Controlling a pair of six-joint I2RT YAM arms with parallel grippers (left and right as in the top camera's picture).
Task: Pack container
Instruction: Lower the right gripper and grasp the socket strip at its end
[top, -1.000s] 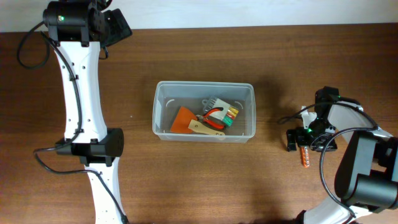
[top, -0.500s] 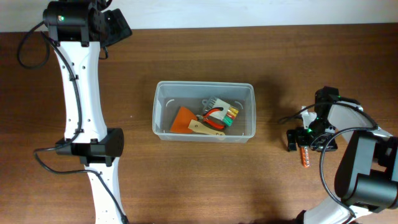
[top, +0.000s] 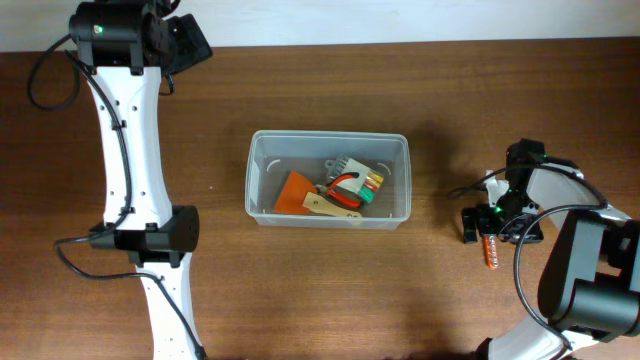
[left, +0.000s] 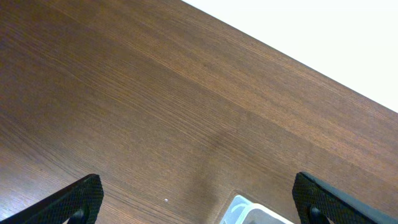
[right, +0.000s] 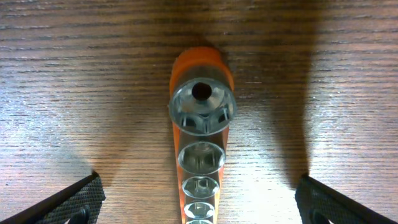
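Container (top: 262, 175): a clear, translucent plastic tub, rectangular with rounded corners and a thickened rim, set at the middle of the brown wooden table (top: 330, 300) with its long side running left to right. One corner is also caught at the lower edge of the left wrist view. Several items are spread across its middle: an orange flat piece (top: 293, 190), a red-handled tool (top: 346, 182), a pale strip (top: 330, 207) and a block of coloured bits (top: 373, 180) (finer detail is too small to be made out). Left gripper (left: 199, 200): carried high at the table's far left corner, well apart from the container, fingers spread wide over bare wood, nothing held. Right gripper (right: 200, 202): pointed straight down near the table's right edge, fingers spread wide to either side of an orange socket rail (right: 200, 106) lying flat on the wood, the rail touched by neither fingertip.
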